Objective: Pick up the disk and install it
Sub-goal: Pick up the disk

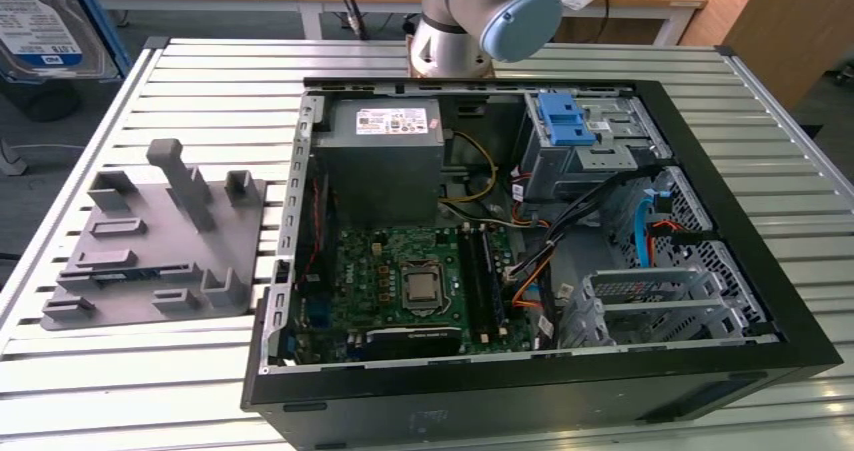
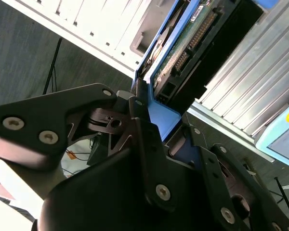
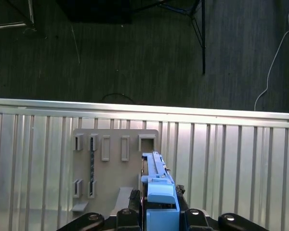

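Note:
My gripper [image 3: 160,211] is shut on the disk [image 3: 156,185]. In the first wrist view the disk stands on edge, its blue end between the black fingers [image 3: 134,206], high above the grey holder plate [image 3: 111,163]. The second wrist view shows my gripper [image 2: 151,127] clamping the blue carrier rail, with the disk's [image 2: 183,43] green circuit-board side facing the camera. In the exterior view the disk [image 1: 47,26] appears at the top left corner, silver with a white-and-blue label, well to the left of the open computer case [image 1: 747,271].
Inside the case a metal drive cage with a blue latch [image 1: 567,121] sits at the back right, beside the grey power-supply box [image 1: 380,161]. The motherboard [image 1: 414,281], loose cables and another metal cage [image 1: 654,301] lie nearer. The arm's base [image 1: 467,21] stands behind the case.

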Robot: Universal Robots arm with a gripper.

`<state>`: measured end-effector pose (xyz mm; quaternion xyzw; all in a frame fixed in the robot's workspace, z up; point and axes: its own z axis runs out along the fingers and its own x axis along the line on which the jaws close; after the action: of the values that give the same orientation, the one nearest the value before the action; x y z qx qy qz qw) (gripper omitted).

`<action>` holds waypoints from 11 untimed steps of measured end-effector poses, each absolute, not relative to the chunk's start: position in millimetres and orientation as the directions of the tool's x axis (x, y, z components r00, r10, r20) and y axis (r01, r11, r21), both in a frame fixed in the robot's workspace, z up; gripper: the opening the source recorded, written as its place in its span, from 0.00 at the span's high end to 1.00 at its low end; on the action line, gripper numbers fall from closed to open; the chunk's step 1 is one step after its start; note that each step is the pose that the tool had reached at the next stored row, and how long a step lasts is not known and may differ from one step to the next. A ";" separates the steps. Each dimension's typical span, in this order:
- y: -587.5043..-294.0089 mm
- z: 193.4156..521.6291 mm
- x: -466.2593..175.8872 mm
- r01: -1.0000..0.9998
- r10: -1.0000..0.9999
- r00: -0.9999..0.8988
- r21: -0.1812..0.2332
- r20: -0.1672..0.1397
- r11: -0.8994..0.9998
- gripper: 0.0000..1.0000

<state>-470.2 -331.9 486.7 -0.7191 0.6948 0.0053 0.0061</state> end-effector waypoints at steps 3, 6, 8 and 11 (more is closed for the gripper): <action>-331.9 486.8 -470.2 -0.999 -0.999 0.034 -0.002 -0.016 -0.034 0.64; -331.9 486.9 -468.5 -0.999 -0.999 0.034 -0.001 -0.016 -0.034 0.64; -331.9 486.8 -466.1 -0.999 -0.999 0.034 -0.001 -0.016 -0.034 0.64; -331.9 486.8 -461.4 -0.999 -0.999 0.034 -0.001 -0.016 -0.034 0.64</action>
<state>-461.4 -331.9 486.8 -0.7191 0.6948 0.0053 0.0062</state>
